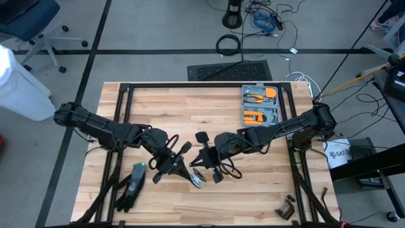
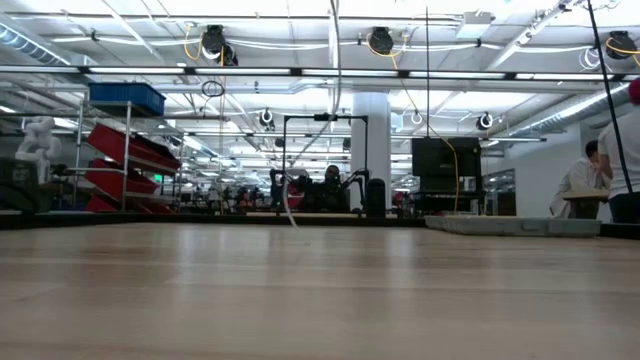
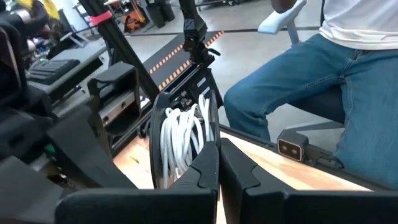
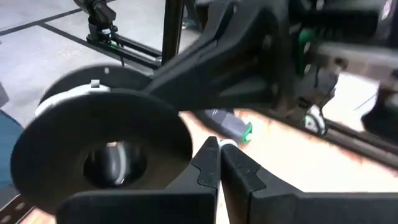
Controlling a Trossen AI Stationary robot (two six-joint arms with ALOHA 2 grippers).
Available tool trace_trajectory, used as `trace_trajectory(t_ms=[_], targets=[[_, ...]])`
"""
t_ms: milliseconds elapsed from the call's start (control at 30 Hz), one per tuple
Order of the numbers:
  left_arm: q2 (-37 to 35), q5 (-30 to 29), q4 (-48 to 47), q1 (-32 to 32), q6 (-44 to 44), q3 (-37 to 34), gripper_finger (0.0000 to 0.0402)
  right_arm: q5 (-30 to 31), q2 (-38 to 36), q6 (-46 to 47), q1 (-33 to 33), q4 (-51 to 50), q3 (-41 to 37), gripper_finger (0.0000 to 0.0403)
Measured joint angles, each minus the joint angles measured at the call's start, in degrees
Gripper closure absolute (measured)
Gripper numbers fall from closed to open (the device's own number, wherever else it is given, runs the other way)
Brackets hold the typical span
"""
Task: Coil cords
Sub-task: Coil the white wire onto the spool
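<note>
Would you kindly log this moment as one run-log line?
left tool: shut, mid-table | right tool: shut, tip to tip with left | thin white cord wound on black spool: between tools

Both arms are dark, near-black, built of chunky jointed segments with rounded housings and thin black cables running along them. The left pincer (image 1: pixel 166 163) and right pincer (image 1: pixel 204 166) end in two matte black fingers each, tapering to blunt angular tips with flat inner faces. A small green mark shows on the other arm's housing in the right wrist view
</note>
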Motion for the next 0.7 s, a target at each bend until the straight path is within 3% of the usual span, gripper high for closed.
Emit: trace_trajectory(t_ms=[500,700], targets=[[-1.83,-0.36,-2.11,-0.09,-0.17,-0.04,0.0402,0.28,-0.11,11.38,0.20,-9.90,0.15,0.0402],[-2.02,-0.28,-2.00,-0.15,-0.26,-0.04,0.0402,2.45,-1.07,11.44,0.15,-7.89,0.04,0.0364]])
